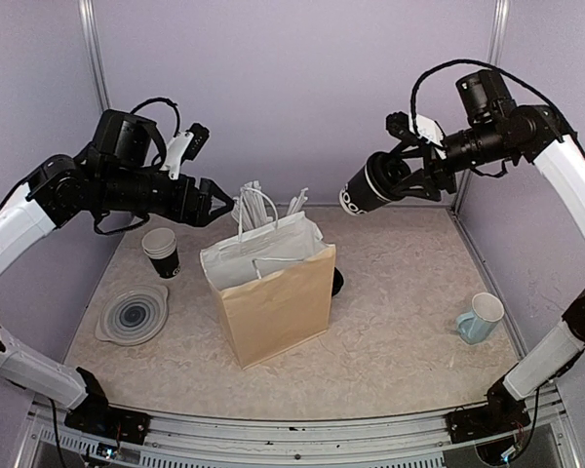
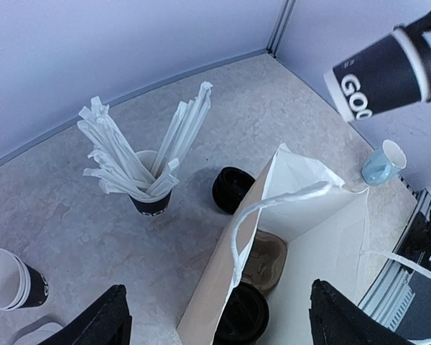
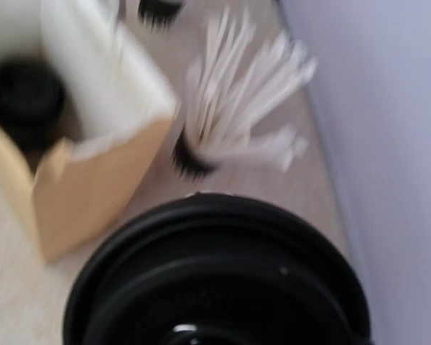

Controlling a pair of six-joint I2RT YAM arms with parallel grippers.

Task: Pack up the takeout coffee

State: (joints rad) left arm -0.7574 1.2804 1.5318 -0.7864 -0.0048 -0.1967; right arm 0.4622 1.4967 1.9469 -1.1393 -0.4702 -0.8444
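Nearest to me, a grey dish [image 1: 134, 314] is lying out to the left of the brown paper bag [image 1: 278, 302], and a pale blue mug [image 1: 480, 318] is resting well off to the bag's right. The bag is standing open on the table [image 1: 400, 341], and inside it a black-lidded cup [image 2: 244, 313] is sitting next to a cardboard carrier [image 2: 264, 260]. Just left of the bag a stack of white-rimmed black cups [image 1: 162, 252] is standing. Above the bag's rear left corner the left pincer [image 1: 214, 202] is hovering, its fingers [image 2: 104, 323] spread wide with nothing between them. High up to the right of the bag, the right pincer [image 1: 409, 175] is clamping the takeout coffee [image 1: 370, 187] near its lidded end. The cup is lying almost on its side in the air, its white-banded base pointing toward the bag. Behind the bag a cup of wrapped straws [image 2: 147, 154] is standing, with a loose black lid [image 2: 233, 188] lying just beside it.
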